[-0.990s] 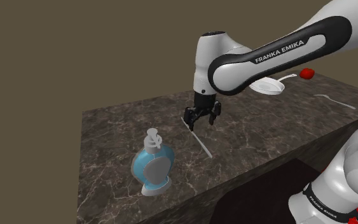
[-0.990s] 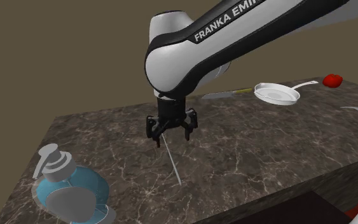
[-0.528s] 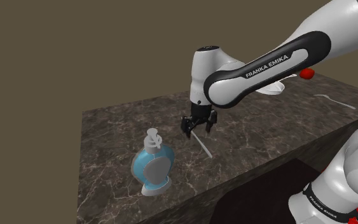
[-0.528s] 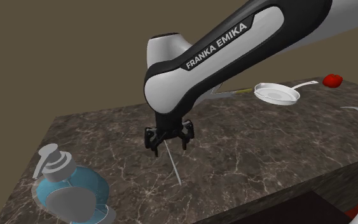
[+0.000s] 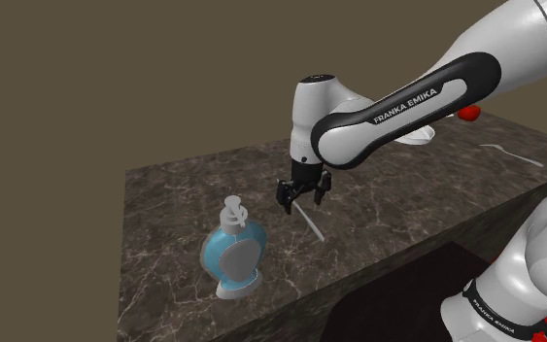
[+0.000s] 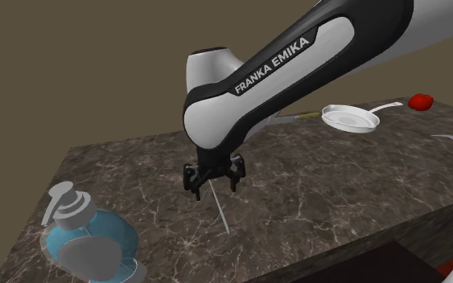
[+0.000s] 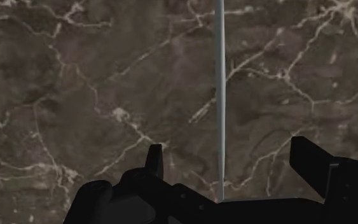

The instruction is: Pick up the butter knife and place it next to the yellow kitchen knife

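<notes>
The butter knife (image 5: 311, 224) is a thin pale grey blade lying flat on the dark marble counter (image 5: 184, 194). My gripper (image 5: 300, 197) hangs open just above its far end. In the second exterior view the gripper (image 6: 212, 181) stands over the knife (image 6: 221, 211), which runs out toward the counter's front. Seen from the wrist, the knife (image 7: 220, 83) lies lengthwise between the spread fingers, nearer the middle of the gripper (image 7: 229, 153), and neither finger touches it. The yellow-handled kitchen knife (image 6: 301, 116) lies at the back of the counter, partly behind my arm.
A blue soap dispenser (image 5: 232, 255) stands near the counter's front edge, close to the butter knife. A white pan (image 6: 350, 119), a red object (image 6: 420, 101) and a pale utensil (image 5: 514, 153) lie toward the far right end. The counter drops off at the front.
The gripper has come down closer to the counter and shifted slightly toward the shoulder view's left, with the hand turned over the knife. The butter knife has not moved.
</notes>
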